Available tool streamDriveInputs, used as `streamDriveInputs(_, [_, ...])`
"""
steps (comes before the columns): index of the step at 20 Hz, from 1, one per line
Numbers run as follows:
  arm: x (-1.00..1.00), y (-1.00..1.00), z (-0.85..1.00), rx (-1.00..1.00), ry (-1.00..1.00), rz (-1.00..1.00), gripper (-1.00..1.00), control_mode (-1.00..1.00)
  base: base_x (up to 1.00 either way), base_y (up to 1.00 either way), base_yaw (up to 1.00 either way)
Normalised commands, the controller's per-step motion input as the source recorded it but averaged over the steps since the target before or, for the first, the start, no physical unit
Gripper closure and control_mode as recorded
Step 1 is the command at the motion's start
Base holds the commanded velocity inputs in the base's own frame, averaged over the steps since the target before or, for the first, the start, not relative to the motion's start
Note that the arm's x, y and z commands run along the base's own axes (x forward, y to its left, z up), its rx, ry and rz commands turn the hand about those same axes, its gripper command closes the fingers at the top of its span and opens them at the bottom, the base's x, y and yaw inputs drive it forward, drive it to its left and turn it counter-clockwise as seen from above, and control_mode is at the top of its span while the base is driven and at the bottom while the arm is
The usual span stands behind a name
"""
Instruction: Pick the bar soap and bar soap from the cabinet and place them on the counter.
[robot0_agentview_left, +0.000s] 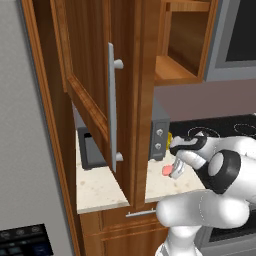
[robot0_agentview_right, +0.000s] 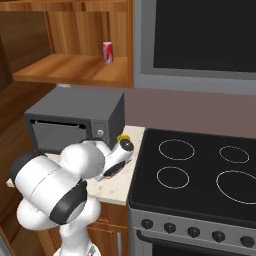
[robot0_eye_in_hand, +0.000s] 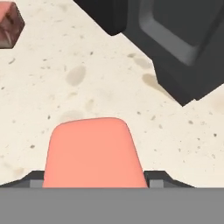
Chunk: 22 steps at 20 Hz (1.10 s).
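Gripper (robot0_agentview_left: 175, 169): low over the counter, pointing down, jaws spread wide with a bar soap between them; in the hand view the soap fills the gap between the two finger tips, so it reads as gripped across its width.

Bar soap (robot0_eye_in_hand: 94, 153): salmon-pink, flat, rounded corners. Seen from the left base view as a small pink patch (robot0_agentview_left: 166, 171) at the gripper's tip, just above the stone surface; whether it touches the counter cannot be told.

Counter (robot0_eye_in_hand: 65, 74): beige speckled stone, directly beneath the gripper, pale front edge visible (robot0_agentview_right: 112, 195). It runs between the cabinet side on the left and the stovetop on the right.

Microwave (robot0_agentview_right: 75, 120): dark grey, standing on the counter at the far side, just behind the gripper; its corner shows in the hand view.

Yellow object (robot0_agentview_right: 121, 137): small, on the counter beside the microwave's right front corner, partly hidden by the arm.

Cabinet (robot0_agentview_left: 90, 75): reddish-brown wood, door swung open toward the near side, long vertical silver handle (robot0_agentview_left: 113, 107). Shelf inside holds a red can (robot0_agentview_right: 107, 52).

Stovetop (robot0_agentview_right: 200, 170): black, four ring markings, to the right of the counter.
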Motion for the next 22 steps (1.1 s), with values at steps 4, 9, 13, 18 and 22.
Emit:
streamDriveInputs(4, [0.21,0.05,-0.55,0.00,0.00,0.00,-1.00,-1.00,0.00,0.00,0.00])
streamDriveInputs(9, [0.03,0.02,-0.23,0.00,0.00,0.00,-1.00,-1.00,0.00,0.00,0.00])
streamDriveInputs(13, [-0.24,0.00,0.00,0.00,-0.05,0.00,-1.00,-1.00,0.00,0.00,0.00])
streamDriveInputs(18, [-0.49,0.00,0.00,0.00,-0.04,0.01,-1.00,-1.00,0.00,0.00,0.00])
streamDriveInputs(22, [-0.66,0.09,0.22,0.00,-0.05,0.02,-1.00,-1.00,0.00,0.00,0.00])
